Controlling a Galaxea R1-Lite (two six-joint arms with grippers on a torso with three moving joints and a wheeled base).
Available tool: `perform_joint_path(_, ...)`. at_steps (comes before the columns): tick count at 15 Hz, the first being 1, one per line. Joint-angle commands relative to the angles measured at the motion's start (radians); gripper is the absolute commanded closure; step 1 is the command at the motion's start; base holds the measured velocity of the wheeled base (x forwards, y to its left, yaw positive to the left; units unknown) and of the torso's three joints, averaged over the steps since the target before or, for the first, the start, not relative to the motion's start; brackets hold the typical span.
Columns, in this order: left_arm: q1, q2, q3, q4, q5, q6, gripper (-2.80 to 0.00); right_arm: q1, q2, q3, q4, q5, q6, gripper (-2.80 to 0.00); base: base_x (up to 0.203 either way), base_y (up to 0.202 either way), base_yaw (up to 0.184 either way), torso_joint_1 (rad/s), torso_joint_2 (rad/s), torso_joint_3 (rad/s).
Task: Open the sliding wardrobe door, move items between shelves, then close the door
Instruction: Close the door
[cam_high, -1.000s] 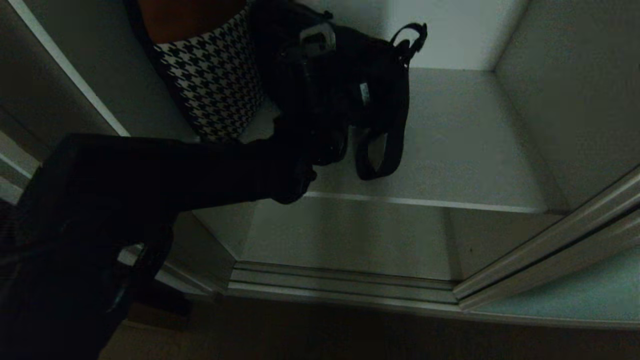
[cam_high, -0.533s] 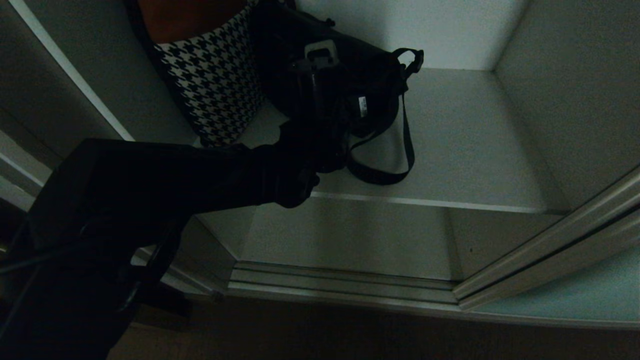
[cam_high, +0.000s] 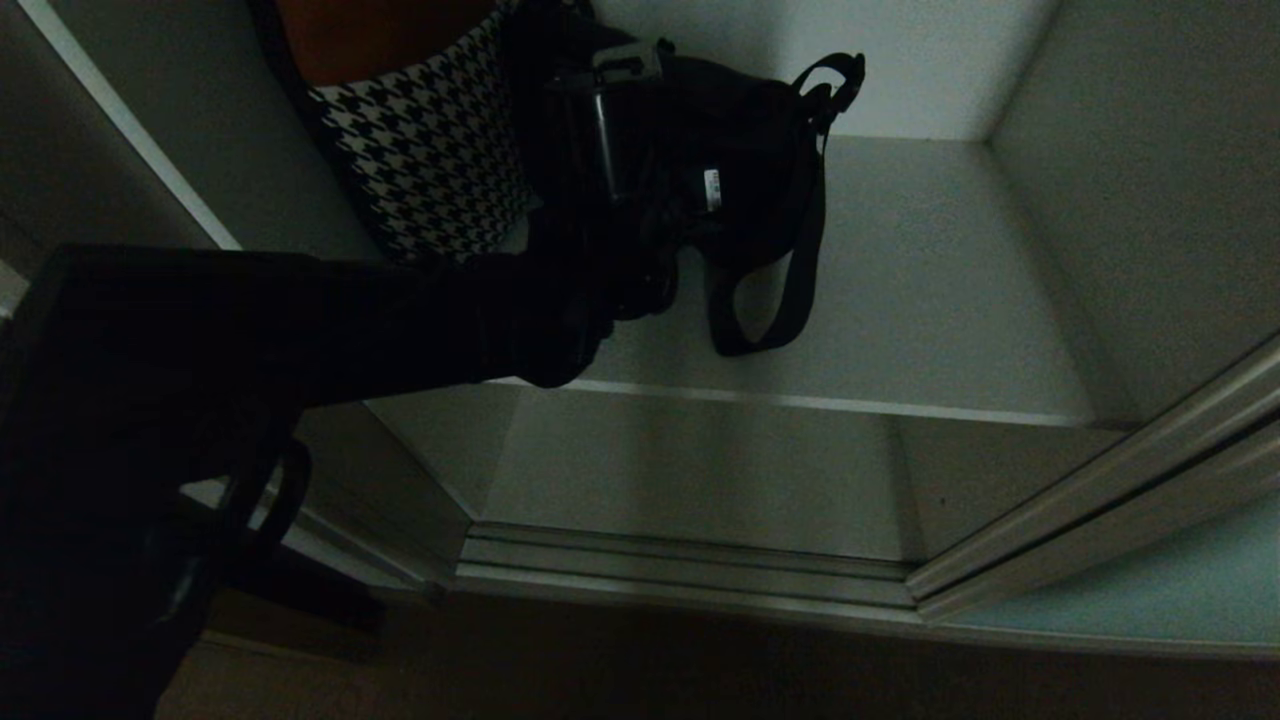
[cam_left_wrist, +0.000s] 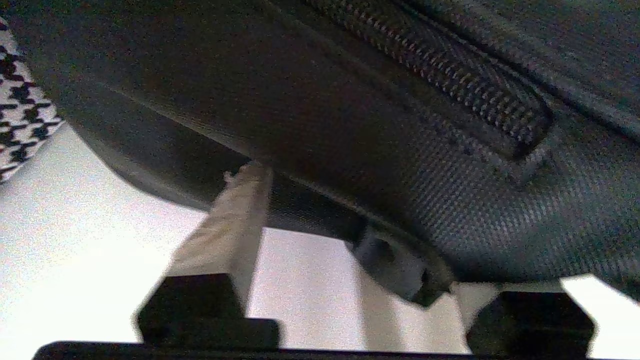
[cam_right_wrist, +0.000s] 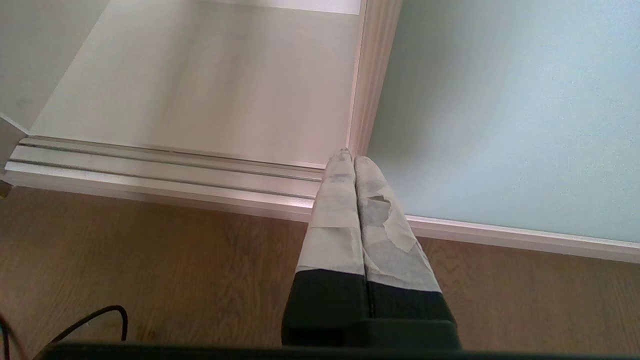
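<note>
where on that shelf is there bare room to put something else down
Free: the pale grey shelf right of the black fabric bag, up to the wardrobe's right wall. Crowded: the left end, with the houndstooth bag and the left gripper.

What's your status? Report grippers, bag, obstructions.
Left gripper open, at black bag near side. Right gripper shut, parked by sliding door. Bag sits on shelf. Houndstooth bag close beside it.

Bag (cam_high: 740, 150) on shelf (cam_high: 930, 290) (rear left)
</note>
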Motion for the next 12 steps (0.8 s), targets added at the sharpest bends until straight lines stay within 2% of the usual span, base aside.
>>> perform_joint_path(1,-0.001,-0.069,0.003,0.113,-0.006,-0.002,-2.80,0.000,-0.003,0.000,0.000,0.000,0.000,0.00,0.000,0.000,0.000,0.000,0.00,0.000)
perform_joint_path(3,-0.001,-0.102,0.007,0.243,-0.037,-0.003,-2.80,0.000,-0.003,0.002,-0.001,0.000,0.000,0.00,0.000,0.000,0.000,0.000,0.00,0.000)
perform_joint_path(5,0.000,-0.124,0.033,0.314,-0.050,-0.010,-2.80,0.000,-0.003,0.001,0.000,0.000,0.000,0.00,0.000,0.000,0.000,0.000,0.00,0.000)
perform_joint_path(12,-0.001,-0.177,0.141,0.359,-0.044,-0.011,-2.80,0.000,-0.003,0.002,0.001,0.000,0.000,0.00,0.000,0.000,0.000,0.000,0.00,0.000)
